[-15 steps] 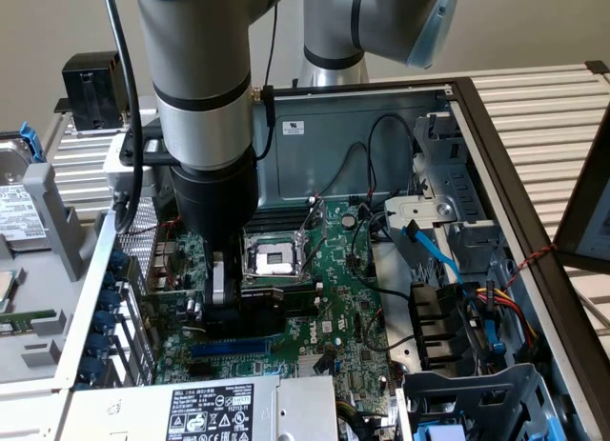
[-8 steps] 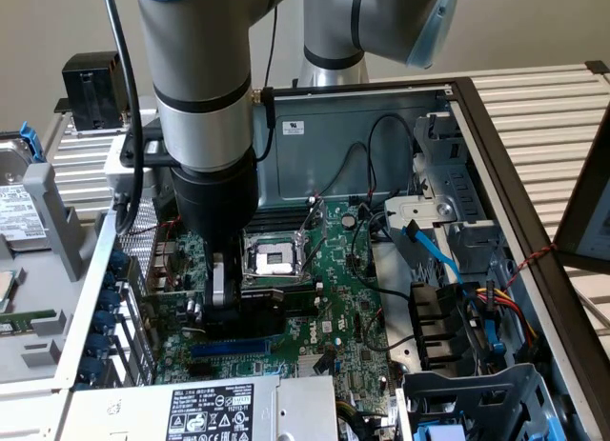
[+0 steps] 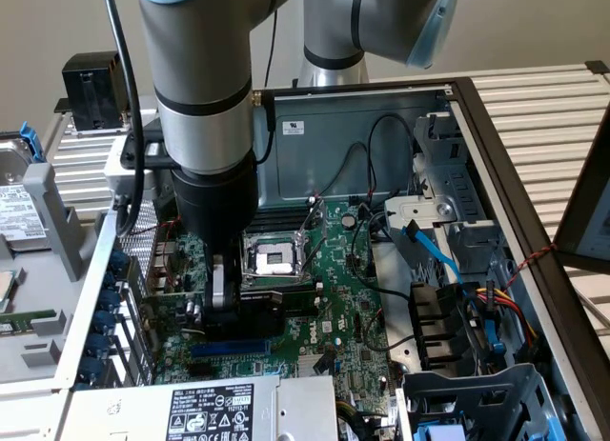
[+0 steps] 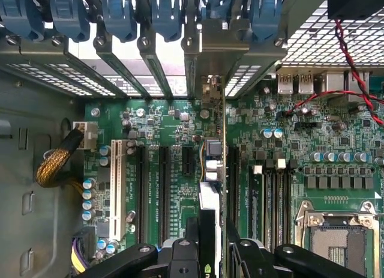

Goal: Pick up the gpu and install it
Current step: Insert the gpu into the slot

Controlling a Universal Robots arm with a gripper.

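The gpu (image 3: 284, 303) stands on edge over the green motherboard (image 3: 353, 317) inside the open PC case, just in front of the CPU socket. My gripper (image 3: 224, 312) is shut on it from above. In the wrist view the gpu (image 4: 207, 221) is edge-on between my black fingers (image 4: 180, 254), and my gripper (image 4: 209, 254) is shut around it. The card's metal bracket (image 4: 211, 62) reaches to the rear slot openings under the blue latches. The card lies along an expansion slot line beside the black slots (image 4: 163, 194). Whether it is seated I cannot tell.
The open CPU socket (image 3: 272, 260) is right beside the card. A white PCI slot (image 4: 116, 188), a blue slot (image 3: 229, 348), red wires (image 4: 354, 92), a blue cable (image 3: 434, 255), the power supply (image 3: 210, 408) and a drive cage (image 3: 477, 403) crowd the case. A black finned block (image 3: 93, 89) sits outside.
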